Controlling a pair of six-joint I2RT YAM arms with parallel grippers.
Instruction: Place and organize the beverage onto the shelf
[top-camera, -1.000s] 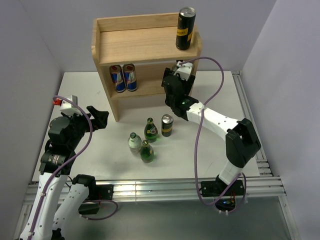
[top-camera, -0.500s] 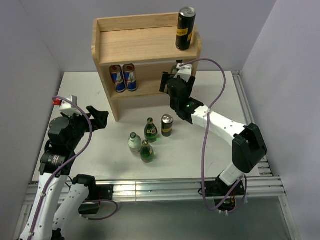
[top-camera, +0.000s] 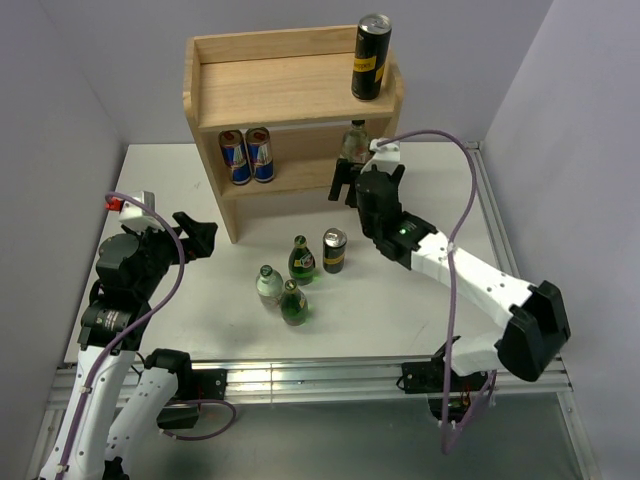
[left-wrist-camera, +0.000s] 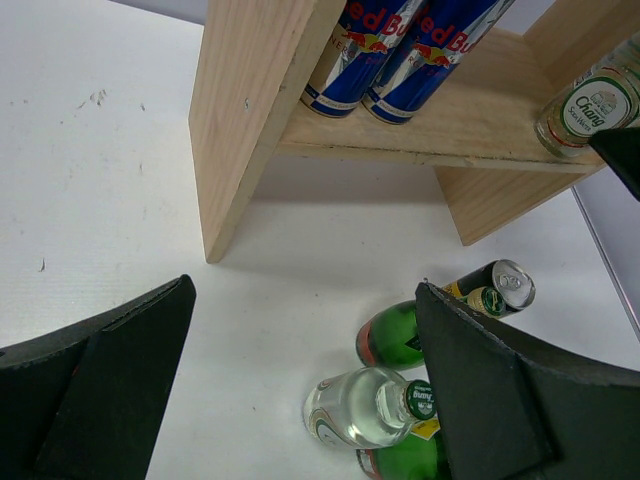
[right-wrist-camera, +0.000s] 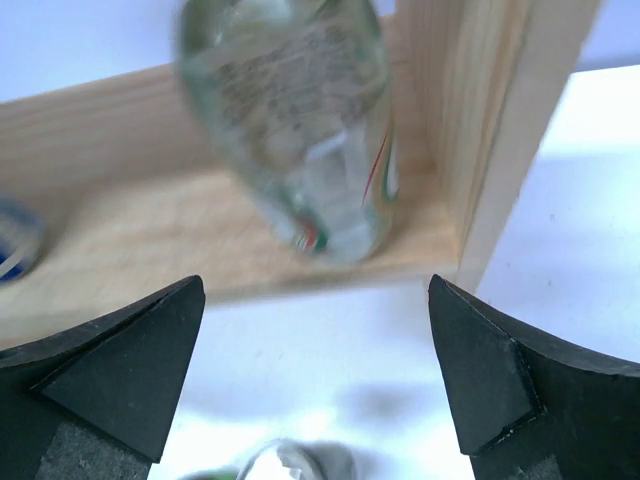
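Right jaws wide, nothing between them, sitting just near of the right end of the lower board of the light-wood two-tier shelf (top-camera: 280, 90). Straight ahead, far side: clear glass bottle with a white label (right-wrist-camera: 290, 130), upright on that board against the right side panel, apart from both fingertips (right-wrist-camera: 120, 370). We read that one as placed.

Next pick, we reckon, is the group on the white bench (top-camera: 160, 185), near and left of these jaws. The short black-and-yellow can (top-camera: 334, 250) is closest, then two green glass bottles (top-camera: 298, 260), then a second clear bottle (top-camera: 267, 285). All stand upright, long axis vertical, so a side approach fits.

Left jaws wide and empty too, left of the group. They're nearer that second clear bottle; right arm is nearer the can.

Shelf sits far-centre. Two blue-and-silver cans (top-camera: 247, 155) stand on the lower board's left, a tall black can (top-camera: 371, 57) on the top board's right.
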